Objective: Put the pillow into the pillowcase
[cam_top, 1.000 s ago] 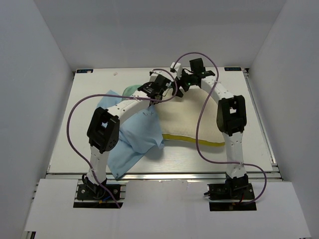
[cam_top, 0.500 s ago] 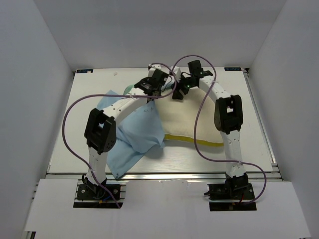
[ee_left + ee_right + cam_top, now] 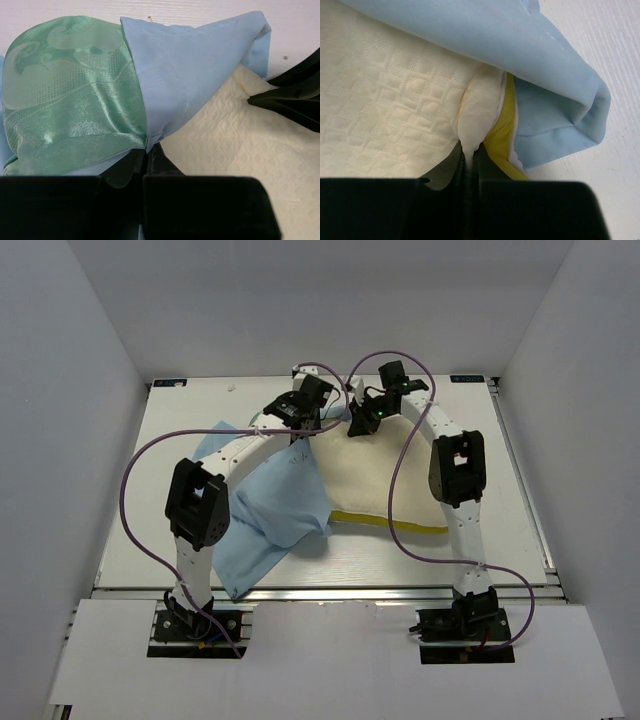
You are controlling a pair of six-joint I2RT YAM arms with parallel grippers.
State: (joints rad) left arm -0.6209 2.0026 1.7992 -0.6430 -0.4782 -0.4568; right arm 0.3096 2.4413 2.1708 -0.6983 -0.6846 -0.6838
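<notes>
On the left half of the bench (image 3: 500, 470), the pillowcase (image 3: 265, 520) lies crumpled with its light blue face up. Its right part overlaps the left edge of the pillow (image 3: 375, 485).

At the far edge of the pillowcase, the left gripper (image 3: 292, 412) is closed on the fabric. In the left wrist view, the left gripper (image 3: 148, 156) pinches a fold where the glossy mint green face (image 3: 65, 100) meets the light blue face (image 3: 190, 75). The mint green face bulges to the left of the fold. The light blue face rises to a point on the right and lies over the pillow (image 3: 235, 150).

Just to the right, near the far edge of the pillow, the right gripper (image 3: 366, 420) is closed on the pillow. In the right wrist view, the right gripper (image 3: 468, 156) clamps a pinched-up ridge of the cream cover at a corner. The yellow band (image 3: 502, 125) shows directly beside the ridge. The pillowcase (image 3: 545, 75) drapes over and around that corner.

The pillow rests flat at the centre right of the bench, dimpled face up. Most of its surface is uncovered. The yellow band (image 3: 390, 521) is visible along its near edge.
</notes>
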